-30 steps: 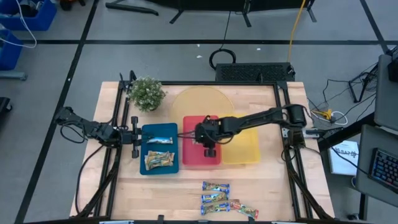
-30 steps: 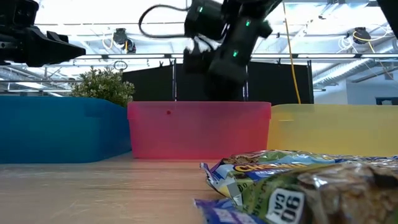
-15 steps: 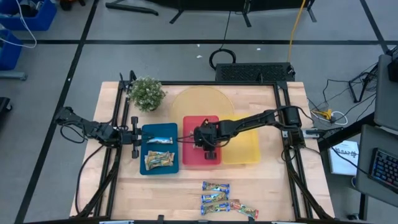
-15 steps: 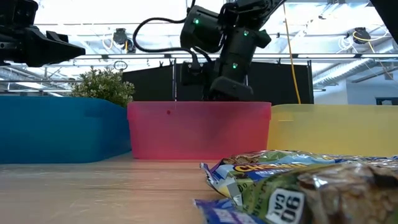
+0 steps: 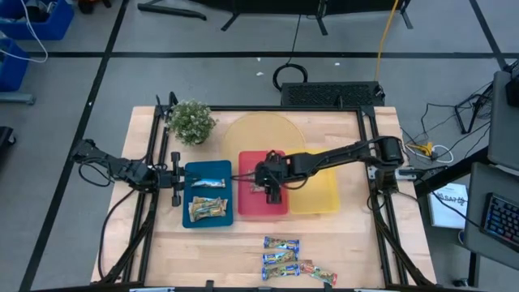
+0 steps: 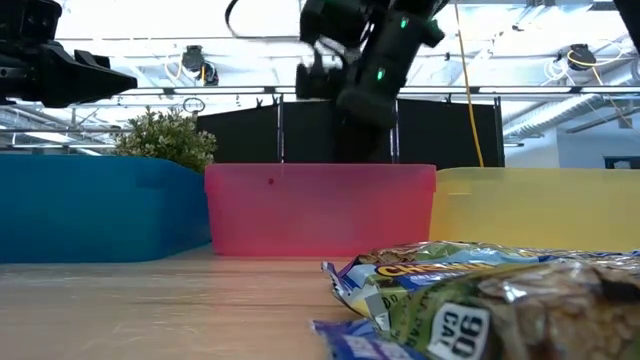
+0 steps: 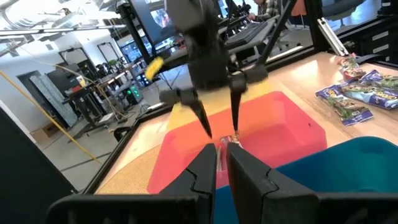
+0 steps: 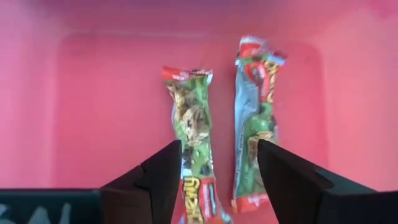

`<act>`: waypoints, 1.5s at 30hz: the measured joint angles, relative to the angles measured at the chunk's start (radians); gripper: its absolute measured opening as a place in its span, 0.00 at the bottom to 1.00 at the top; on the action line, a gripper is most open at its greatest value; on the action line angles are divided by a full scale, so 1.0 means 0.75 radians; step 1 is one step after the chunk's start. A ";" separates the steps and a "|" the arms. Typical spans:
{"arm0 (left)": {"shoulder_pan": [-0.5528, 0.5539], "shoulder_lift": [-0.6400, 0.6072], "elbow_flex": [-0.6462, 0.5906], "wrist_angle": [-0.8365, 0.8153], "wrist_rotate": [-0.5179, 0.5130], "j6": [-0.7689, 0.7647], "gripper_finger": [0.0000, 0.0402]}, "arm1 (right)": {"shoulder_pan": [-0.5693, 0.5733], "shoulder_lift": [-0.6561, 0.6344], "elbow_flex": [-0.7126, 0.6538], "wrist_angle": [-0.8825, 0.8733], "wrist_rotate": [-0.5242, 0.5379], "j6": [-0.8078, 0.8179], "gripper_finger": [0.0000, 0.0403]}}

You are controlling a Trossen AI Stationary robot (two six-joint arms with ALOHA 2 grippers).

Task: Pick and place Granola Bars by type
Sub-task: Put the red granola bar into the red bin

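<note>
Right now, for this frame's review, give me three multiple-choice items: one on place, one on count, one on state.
1. The right gripper hangs over which tray?
A. blue
B. red
C. yellow

2. How many granola bars lie in the red tray?
A. none
B. two
C. five

3. The right gripper's fingers are:
A. open, holding nothing
B. shut on a bar
C. out of view

Answers: 1 B, the high view puts it above the red tray. 2 B, the right wrist view shows one red-and-green bar beside another. 3 A, both fingers stand apart over the bars.
</note>
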 joint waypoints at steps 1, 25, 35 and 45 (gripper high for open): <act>0.000 0.000 0.000 0.001 0.000 0.000 0.12 | 0.008 -0.026 0.000 -0.022 0.001 -0.002 0.50; 0.000 0.000 0.000 0.000 -0.005 -0.021 0.12 | 0.700 -0.217 0.000 -0.488 0.173 0.791 0.02; 0.000 -0.001 0.000 0.000 -0.006 -0.047 0.12 | 0.842 -0.049 -0.001 -0.266 -0.046 1.029 0.00; 0.000 0.000 0.000 -0.001 -0.011 -0.047 0.12 | 1.040 -0.041 0.146 -0.316 0.037 1.382 0.00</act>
